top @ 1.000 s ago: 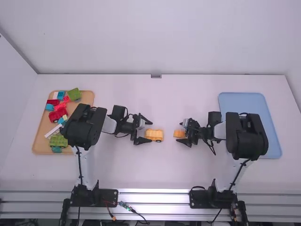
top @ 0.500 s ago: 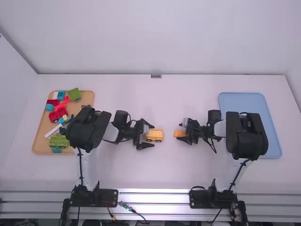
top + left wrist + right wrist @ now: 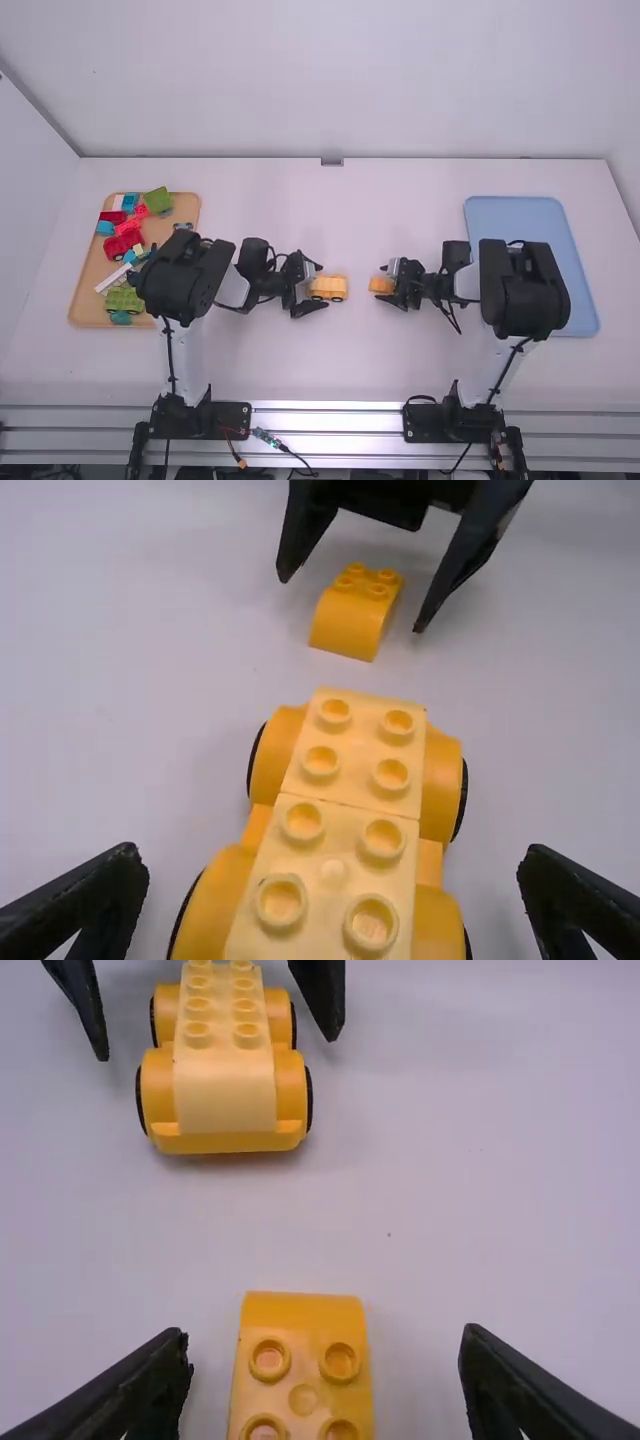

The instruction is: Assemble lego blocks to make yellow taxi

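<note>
Left of the table's middle, my left gripper (image 3: 312,286) is open around the rear part of the yellow wheeled car (image 3: 332,288), not touching it as far as I can see. My right gripper (image 3: 390,287) stands open around a small orange-yellow curved block (image 3: 381,285) lying right of the car. In the left wrist view the left gripper (image 3: 335,880) has its fingers on either side of the car (image 3: 350,810), topped with pale yellow studded bricks. The right wrist view has the right gripper (image 3: 325,1370) spread beside the curved block (image 3: 303,1345), studs up.
A wooden tray (image 3: 84,290) at the left holds several red, green, blue and white pieces, partly under the left arm. A blue tray (image 3: 520,215) lies at the right, partly behind the right arm. A small gap separates the car and the curved block.
My left gripper has shifted slightly right and toward the camera, now around the car's end. The right gripper has shifted only slightly. The car and the curved block have stayed put.
</note>
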